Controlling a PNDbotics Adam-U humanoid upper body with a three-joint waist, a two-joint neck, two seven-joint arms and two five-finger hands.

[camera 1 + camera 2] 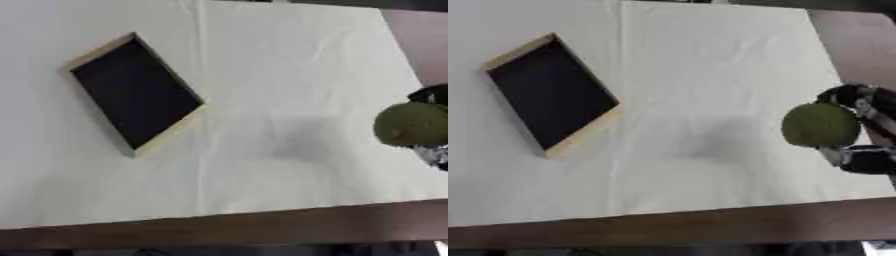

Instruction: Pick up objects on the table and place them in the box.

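Note:
An oval olive-green object point(820, 125) hangs above the table's right edge, held in my right hand point(866, 131), whose dark fingers curl round it from above and below. Its soft shadow falls on the cloth to its left. The box point(136, 92), a shallow wooden-rimmed tray with a black inside, lies askew at the left of the table with nothing in it. My left hand shows in neither view.
A white cloth point(289, 65) covers the table, with a crease running down its middle. The bare brown table edge point(227, 230) runs along the front and up the right side.

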